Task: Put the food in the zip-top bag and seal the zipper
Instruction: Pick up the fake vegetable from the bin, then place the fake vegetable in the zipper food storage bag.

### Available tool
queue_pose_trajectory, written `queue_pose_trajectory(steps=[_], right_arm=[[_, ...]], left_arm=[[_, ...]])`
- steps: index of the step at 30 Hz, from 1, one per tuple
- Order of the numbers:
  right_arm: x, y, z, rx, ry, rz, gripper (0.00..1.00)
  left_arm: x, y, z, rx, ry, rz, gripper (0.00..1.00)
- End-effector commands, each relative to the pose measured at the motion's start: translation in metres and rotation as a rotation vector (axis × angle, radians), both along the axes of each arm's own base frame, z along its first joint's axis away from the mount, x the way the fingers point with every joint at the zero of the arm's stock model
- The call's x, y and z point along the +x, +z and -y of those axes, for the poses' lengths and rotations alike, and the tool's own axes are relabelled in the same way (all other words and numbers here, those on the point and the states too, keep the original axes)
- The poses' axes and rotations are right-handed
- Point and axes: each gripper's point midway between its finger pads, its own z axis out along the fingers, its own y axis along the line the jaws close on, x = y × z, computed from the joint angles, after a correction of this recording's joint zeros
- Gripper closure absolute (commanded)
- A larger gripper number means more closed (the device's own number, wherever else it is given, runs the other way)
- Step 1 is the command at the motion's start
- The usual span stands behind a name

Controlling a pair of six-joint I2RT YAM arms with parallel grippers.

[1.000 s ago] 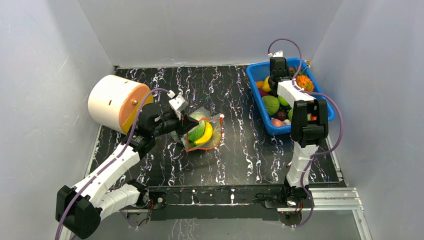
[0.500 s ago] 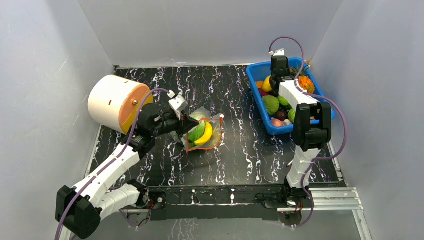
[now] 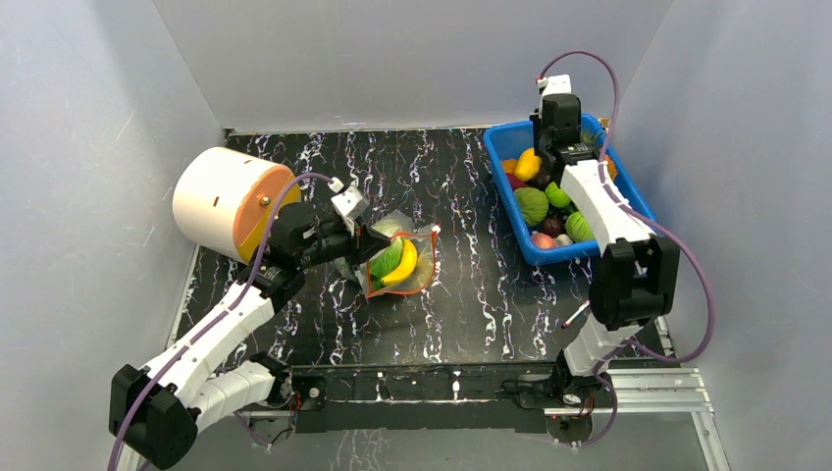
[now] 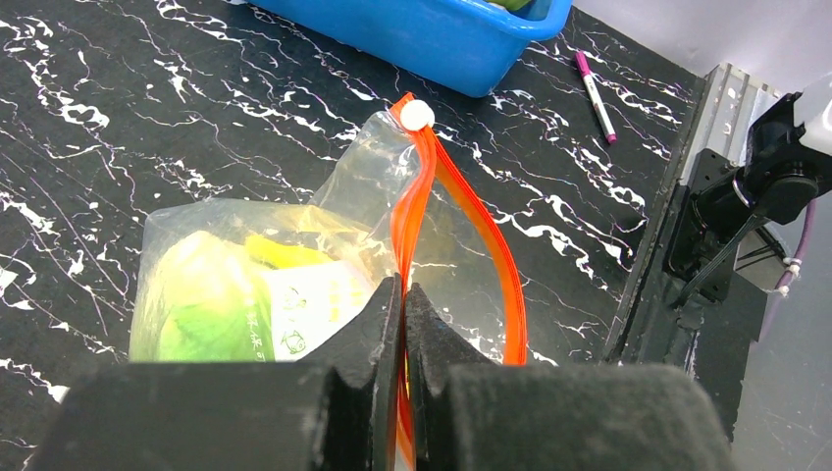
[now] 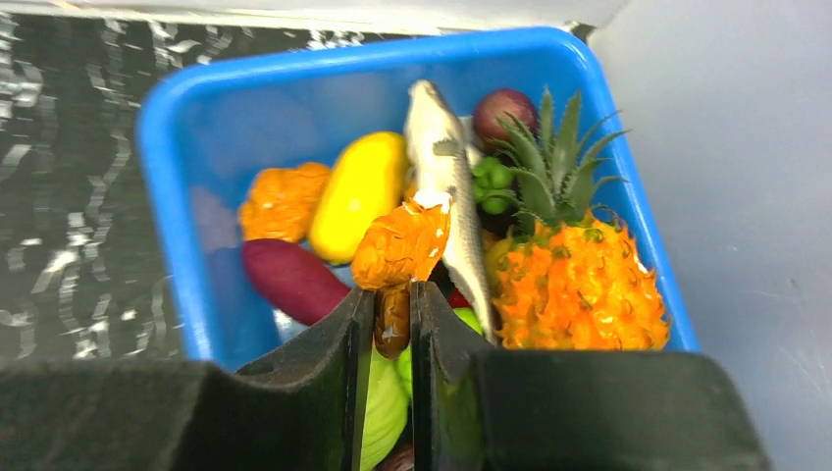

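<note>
our black, white-veined desk (image 3: 481, 285) sits between pale grey walls (image 3: 392, 59). left end effector (image 4: 403, 289) pinches the zipper (image 4: 399, 231); right end effector (image 5: 392, 294) grips an orange toy fruit (image 5: 402, 245) over the far-right blue bin (image 5: 167, 226).

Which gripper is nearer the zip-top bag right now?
Left. The left gripper pinches the zipper of the zip-top bag; the right gripper is away over the blue bin, shut on an orange toy food.

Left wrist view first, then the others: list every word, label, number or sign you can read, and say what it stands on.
No text reads clearly in any view.
On the pale food piece inside the zip-top bag: green printed marks, too blurred to read.
On the pink pen lying on the table: no legible print.
</note>
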Motion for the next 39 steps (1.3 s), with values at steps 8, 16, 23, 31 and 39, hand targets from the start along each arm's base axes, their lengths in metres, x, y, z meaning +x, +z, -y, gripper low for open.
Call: queue_pose_trajectory(steps=[8, 16, 23, 31, 39], right_arm=[[-0.06, 0.057, -0.086, 0.287, 0.249, 0.081, 0.89], [-0.113, 0.077, -0.145, 0.441, 0.449, 0.104, 0.9], [-0.163, 0.097, -0.19, 0.598, 0.744, 0.179, 0.9], [-0.226, 0.109, -0.215, 0.742, 1.016, 0.206, 0.88], [-0.251, 0.108, -0.229, 0.84, 1.139, 0.182, 0.88]], left_arm=[[-0.001, 0.009, -0.001, -0.021, 0.003, 0.043, 1.0], [0.009, 0.012, -0.002, -0.028, 0.052, 0.036, 1.0], [0.026, 0.026, -0.004, -0.033, 0.135, 0.008, 1.0], [0.036, 0.042, 0.004, -0.095, 0.154, -0.01, 1.0], [0.042, 0.055, 0.014, -0.135, 0.126, -0.005, 1.0]])
